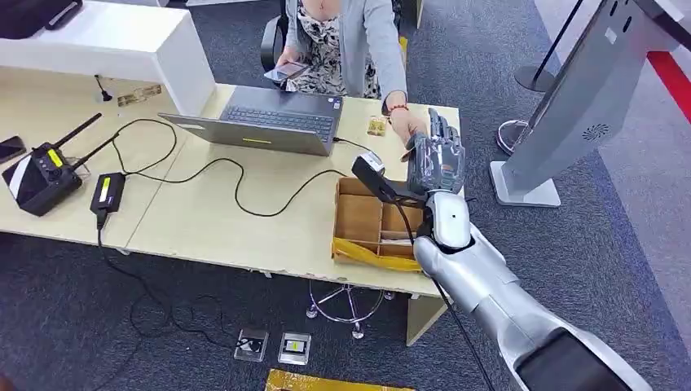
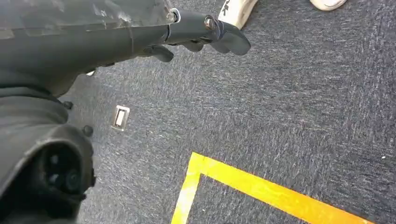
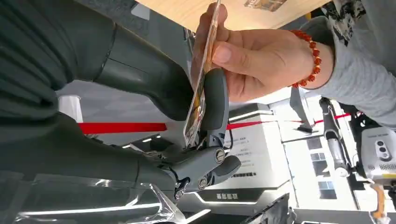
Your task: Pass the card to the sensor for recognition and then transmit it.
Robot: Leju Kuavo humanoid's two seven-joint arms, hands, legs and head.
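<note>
Silver right arm is reaching up from lower right of the head view; right hand [image 1: 436, 159] is pinching the card [image 3: 201, 88], a person's hand [image 3: 254, 58] also gripping it. Left hand [image 2: 196, 37] is hanging over carpet, fingers open, holding nothing.

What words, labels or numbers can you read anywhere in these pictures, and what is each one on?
None can be read for sure.
White shoe: dark letters at the picture's edge, cut off.
Card, between the right robot hand and a person's hand: seen edge-on, print unreadable.
White panels in the background: text lines too small.
Laptop stickers: too small.
Radio yellow screen: blurred.
</note>
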